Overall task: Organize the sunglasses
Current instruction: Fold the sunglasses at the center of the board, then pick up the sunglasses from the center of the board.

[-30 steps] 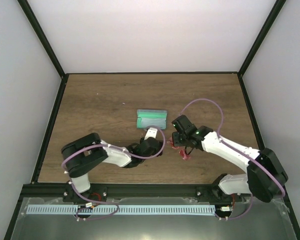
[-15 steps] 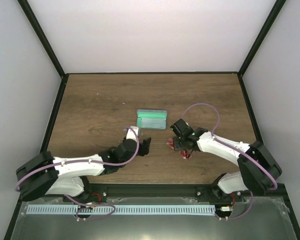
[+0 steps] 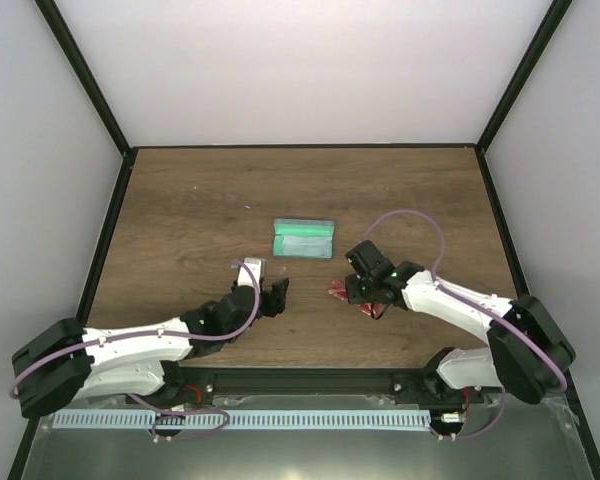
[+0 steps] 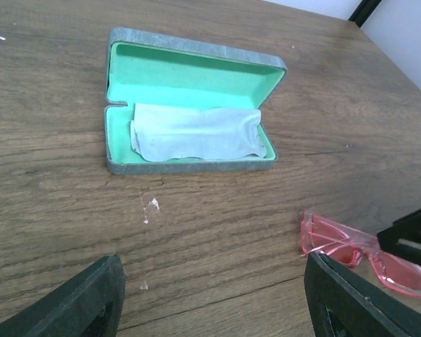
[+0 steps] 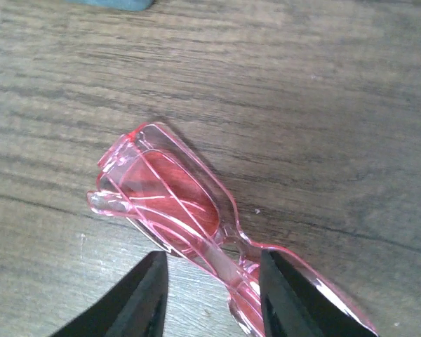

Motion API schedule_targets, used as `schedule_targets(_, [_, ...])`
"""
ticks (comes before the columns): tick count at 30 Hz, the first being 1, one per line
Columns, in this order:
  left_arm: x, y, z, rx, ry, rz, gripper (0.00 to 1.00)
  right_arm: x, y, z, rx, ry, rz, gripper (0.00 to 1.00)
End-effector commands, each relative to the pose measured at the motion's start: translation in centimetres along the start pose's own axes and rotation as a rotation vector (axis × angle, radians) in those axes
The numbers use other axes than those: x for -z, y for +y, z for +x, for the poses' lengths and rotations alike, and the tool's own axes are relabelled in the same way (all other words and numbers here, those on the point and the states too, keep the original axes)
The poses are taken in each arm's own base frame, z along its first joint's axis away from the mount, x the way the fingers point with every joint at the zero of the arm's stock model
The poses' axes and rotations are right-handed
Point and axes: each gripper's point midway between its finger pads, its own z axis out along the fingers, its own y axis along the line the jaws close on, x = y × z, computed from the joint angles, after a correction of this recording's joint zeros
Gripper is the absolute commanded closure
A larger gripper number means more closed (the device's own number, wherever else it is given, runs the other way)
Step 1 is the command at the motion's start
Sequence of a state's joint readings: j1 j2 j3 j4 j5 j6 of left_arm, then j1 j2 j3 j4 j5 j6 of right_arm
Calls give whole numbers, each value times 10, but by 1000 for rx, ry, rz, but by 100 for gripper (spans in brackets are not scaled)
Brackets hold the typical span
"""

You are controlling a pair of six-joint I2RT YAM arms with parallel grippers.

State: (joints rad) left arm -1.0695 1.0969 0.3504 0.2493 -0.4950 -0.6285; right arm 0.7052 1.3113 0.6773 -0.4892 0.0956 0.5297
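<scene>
Left hand [image 3: 272, 296]: spread wide, empty, toward near edge. Open case [image 4: 189, 74] with cloth [image 4: 196, 133] inside, mid-table. Pink sunglasses [image 5: 175, 186] lie flat, right of centre, toward near edge. Right hand [image 5: 210, 261]: parted, straddling the bridge, not clamped. Likely light, slick, brittle plastic; grip the bridge gently.

Folded pink sunglasses [image 5: 170, 184] on wood table [image 5: 323, 91], R end effector [image 5: 214, 270] astride frame

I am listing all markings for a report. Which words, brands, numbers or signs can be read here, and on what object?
None: no readable text in any view. The case, the cloth and the sunglasses carry no visible print.
</scene>
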Motion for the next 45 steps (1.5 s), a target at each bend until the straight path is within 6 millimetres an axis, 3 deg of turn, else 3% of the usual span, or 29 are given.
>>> schedule_targets(1, [-4, 5, 3, 1, 1, -28, 27, 11, 5, -6, 13, -38, -21, 54])
schedule_targets(6, [3, 0, -4, 37, -27, 21, 28, 5, 4, -3, 19, -18, -13, 43])
schedule_targets(18, [5, 10, -2, 23, -31, -17, 28, -5, 10, 8, 51, 23, -51, 39])
schedule_targets(21, [4, 10, -1, 19, -28, -19, 28, -6, 13, 11, 61, 31, -57, 40])
schedule_targets(28, [3, 11, -2, 13, -32, -27, 28, -5, 18, 19, 70, 34, -46, 54])
schedule_targets(42, [-8, 10, 11, 1, 0, -25, 28, -4, 15, 23, 60, 26, -12, 52])
schedule_targets(45, [-8, 10, 11, 1, 1, -26, 28, -8, 14, 26, 65, 37, -1, 57])
